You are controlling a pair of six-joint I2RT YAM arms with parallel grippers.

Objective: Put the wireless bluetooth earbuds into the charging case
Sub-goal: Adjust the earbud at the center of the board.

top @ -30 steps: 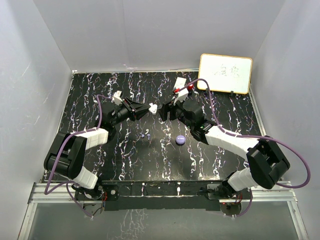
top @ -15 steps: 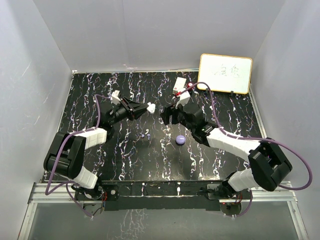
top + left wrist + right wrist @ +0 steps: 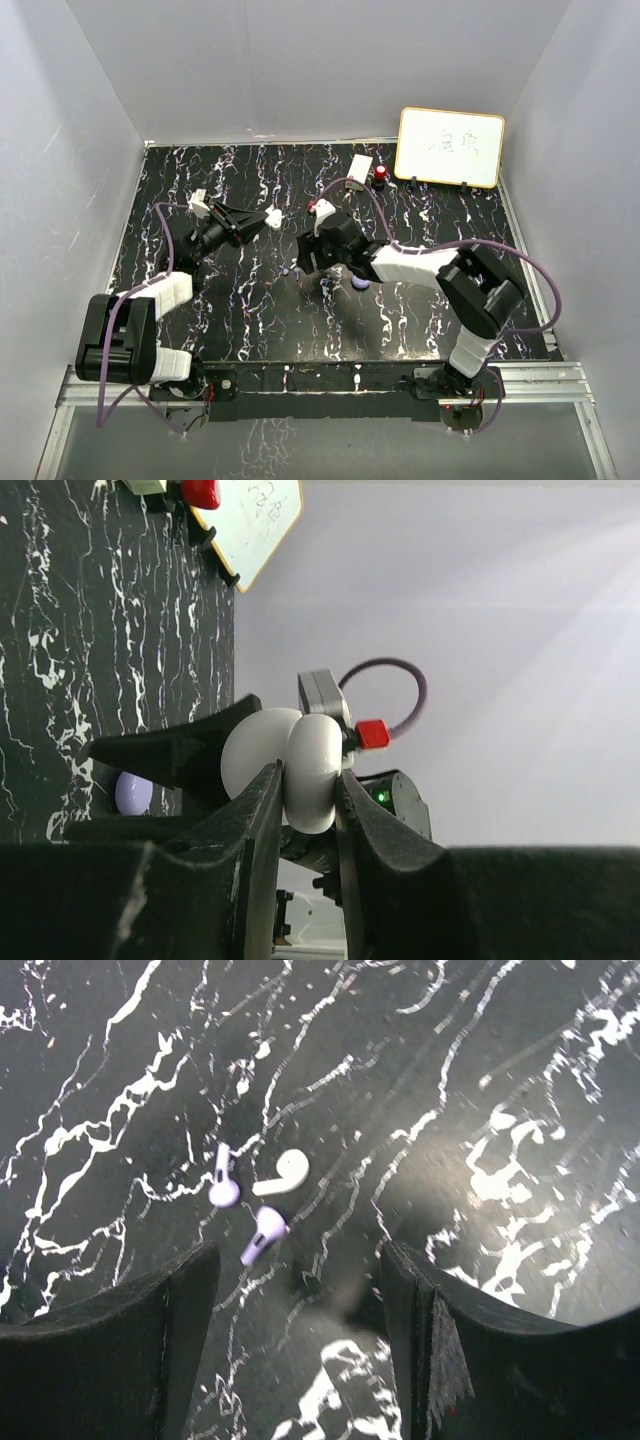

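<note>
My left gripper is shut on a white round charging case and holds it open above the table; the case also shows in the top view. My right gripper is open and empty, low over the table. In the right wrist view, two purple earbuds and one white earbud lie together just ahead of its left finger. In the top view the earbuds show as a small dot. A purple round case lies half hidden under the right arm.
A whiteboard stands at the back right, with a red knob and a small white block beside it. The tabletop is black with white veins. Grey walls close in three sides.
My right arm has swung left and down until its open jaws hang over the earbuds. My left gripper has drawn back to the left with the white case.
</note>
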